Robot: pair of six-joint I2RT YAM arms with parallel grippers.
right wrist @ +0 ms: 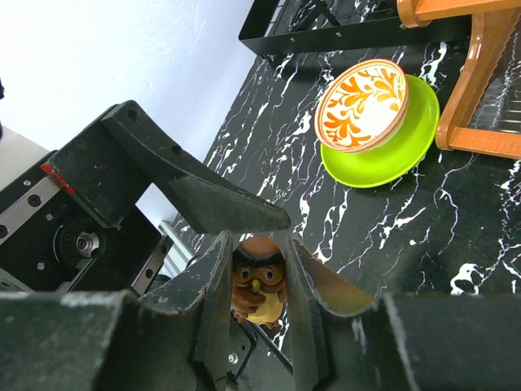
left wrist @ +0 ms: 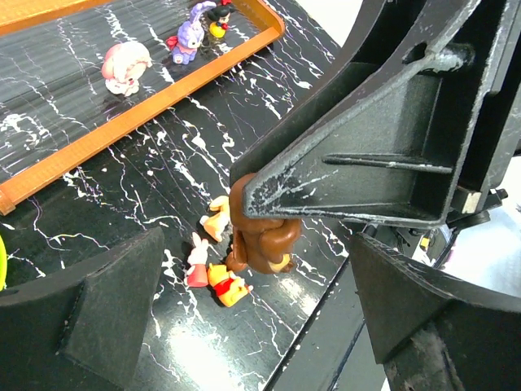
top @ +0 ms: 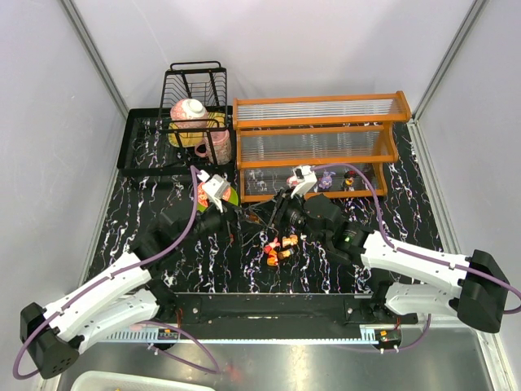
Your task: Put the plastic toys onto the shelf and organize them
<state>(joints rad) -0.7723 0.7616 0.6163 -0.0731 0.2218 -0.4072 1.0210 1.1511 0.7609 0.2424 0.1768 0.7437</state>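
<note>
We see the right gripper [right wrist: 257, 259] pinching a brown owl toy [right wrist: 259, 287] between its fingers. The left gripper [left wrist: 264, 322] hangs spread wide. Loose toys [top: 279, 248] lie before the shelf [top: 317, 142].

left gripper [left wrist: 256, 305] spread wide, dark fingers [left wrist: 98, 318] at the two lower corners. between them, pinched in the right gripper [left wrist: 269, 213] over the black marbled table [left wrist: 122, 179]: brown figurine [left wrist: 262, 244]. just beneath, clustered on the table: orange toy [left wrist: 216, 220], pink-white toy [left wrist: 198, 259], yellow-red toy [left wrist: 229, 287]. upper left, on the shelf [left wrist: 146, 110] behind its orange rail: pink figurine [left wrist: 126, 65], purple figurine [left wrist: 186, 41], dark-headed figurine [left wrist: 218, 15].
</note>
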